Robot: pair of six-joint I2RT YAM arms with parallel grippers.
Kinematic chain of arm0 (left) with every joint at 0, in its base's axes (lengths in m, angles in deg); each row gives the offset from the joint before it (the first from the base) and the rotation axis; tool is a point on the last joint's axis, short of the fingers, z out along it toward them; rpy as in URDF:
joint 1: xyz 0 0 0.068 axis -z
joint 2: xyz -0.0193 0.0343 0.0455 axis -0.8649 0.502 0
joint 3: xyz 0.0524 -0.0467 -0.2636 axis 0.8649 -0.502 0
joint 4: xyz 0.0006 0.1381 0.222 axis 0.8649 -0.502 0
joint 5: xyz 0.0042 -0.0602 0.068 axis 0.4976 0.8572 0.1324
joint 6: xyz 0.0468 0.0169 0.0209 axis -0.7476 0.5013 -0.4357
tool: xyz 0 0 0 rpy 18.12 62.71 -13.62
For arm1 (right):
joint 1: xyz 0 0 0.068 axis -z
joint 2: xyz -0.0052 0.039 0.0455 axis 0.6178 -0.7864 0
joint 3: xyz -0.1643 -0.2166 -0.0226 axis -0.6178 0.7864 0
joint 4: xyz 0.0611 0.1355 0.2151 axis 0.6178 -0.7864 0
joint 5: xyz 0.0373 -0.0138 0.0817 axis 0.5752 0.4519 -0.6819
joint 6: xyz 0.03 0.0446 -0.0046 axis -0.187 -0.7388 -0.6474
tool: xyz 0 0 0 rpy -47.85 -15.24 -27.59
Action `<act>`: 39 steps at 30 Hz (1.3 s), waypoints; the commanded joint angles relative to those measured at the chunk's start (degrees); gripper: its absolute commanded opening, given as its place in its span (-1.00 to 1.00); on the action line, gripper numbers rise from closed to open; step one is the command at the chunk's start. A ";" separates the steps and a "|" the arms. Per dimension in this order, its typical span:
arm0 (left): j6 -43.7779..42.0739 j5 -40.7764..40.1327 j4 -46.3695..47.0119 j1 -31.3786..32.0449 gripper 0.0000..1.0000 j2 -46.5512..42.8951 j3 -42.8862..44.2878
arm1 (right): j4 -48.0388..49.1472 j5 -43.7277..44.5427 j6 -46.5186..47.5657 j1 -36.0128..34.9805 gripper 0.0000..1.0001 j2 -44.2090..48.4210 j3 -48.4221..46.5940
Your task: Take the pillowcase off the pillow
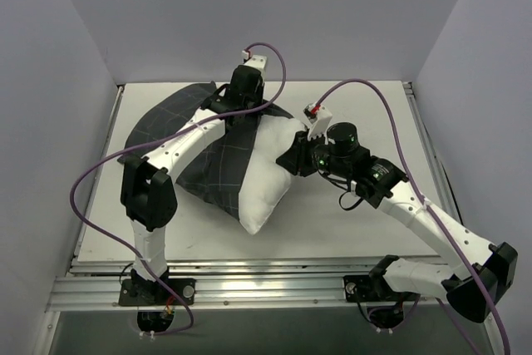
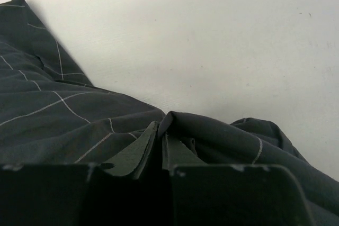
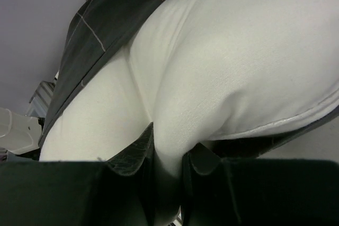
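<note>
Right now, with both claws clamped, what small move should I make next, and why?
Probably draw the left claw a little toward the far left, away from the right claw. The left one pinches a fold of the pillowcase, the right one pinches the bare pillow, and the cover wraps only the pillow's left part, so pulling apart should slide it off.

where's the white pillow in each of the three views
Top external: the pillow lies mid-table, its near end poking bare out of the pillowcase.
Left wrist: not in it; only pillowcase and table.
Right wrist: fills most of the frame, pinched bottom centre by the right gripper.
Shared landmark: the checked pillowcase, top left in the right wrist view.
</note>
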 commanded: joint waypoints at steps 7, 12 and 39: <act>2.05 -3.42 6.26 -4.36 -0.38 -3.88 -8.90 | 8.82 -1.54 -2.44 -1.36 -1.00 6.20 -1.27; 1.79 6.77 14.26 -3.04 0.53 -14.69 -15.86 | 9.87 1.02 -4.11 -1.45 -1.00 1.89 -3.73; 17.25 8.09 6.45 8.29 0.74 -65.41 -49.34 | 9.70 12.27 -5.17 -1.80 -1.00 -6.29 -11.65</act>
